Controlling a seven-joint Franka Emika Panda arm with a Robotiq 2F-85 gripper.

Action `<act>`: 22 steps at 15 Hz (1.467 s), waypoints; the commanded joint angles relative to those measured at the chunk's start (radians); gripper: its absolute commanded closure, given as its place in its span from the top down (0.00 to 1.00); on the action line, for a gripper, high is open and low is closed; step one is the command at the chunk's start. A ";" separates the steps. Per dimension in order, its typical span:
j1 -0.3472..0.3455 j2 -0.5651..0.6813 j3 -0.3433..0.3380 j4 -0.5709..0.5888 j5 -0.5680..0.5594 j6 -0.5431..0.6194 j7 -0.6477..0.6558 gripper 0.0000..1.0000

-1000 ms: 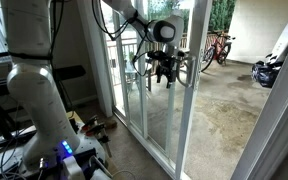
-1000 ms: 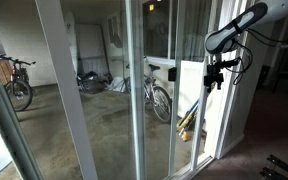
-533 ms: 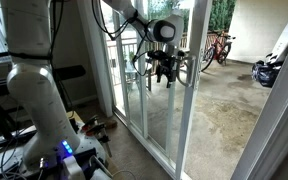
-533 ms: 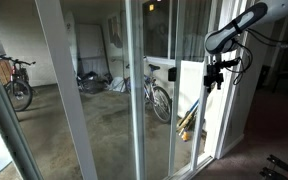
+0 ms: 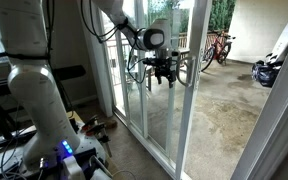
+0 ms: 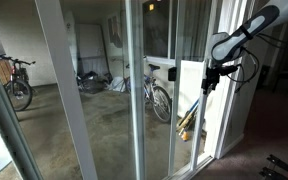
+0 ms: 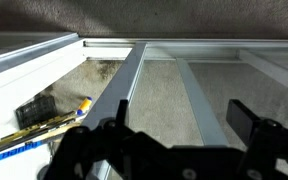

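**Risk of a hard knock if you drift sideways**

On the left of the wrist view, a yellow-and-blue long-handled tool [image 7: 24, 143] rests by the white frame. Swing that way and a finger could clip it and topple it.

In the middle, the grey metal door stile [image 7: 124, 90] of the white-framed sliding glass door [image 5: 191, 100] runs just ahead of your black Robotiq gripper [image 7: 174, 135]. Its jaws stand wide with nothing between them. Push in off-centre and a fingertip would likely meet the pane instead of the stile, which could crack the glass or trip the arm's force limit.

On the right, in an exterior view, the black cable loop [image 6: 242, 68] hangs near the gripper. A sharp wrist turn could snag it.
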 commanded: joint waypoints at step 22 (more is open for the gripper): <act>0.015 -0.113 0.045 -0.084 0.031 0.034 -0.161 1.00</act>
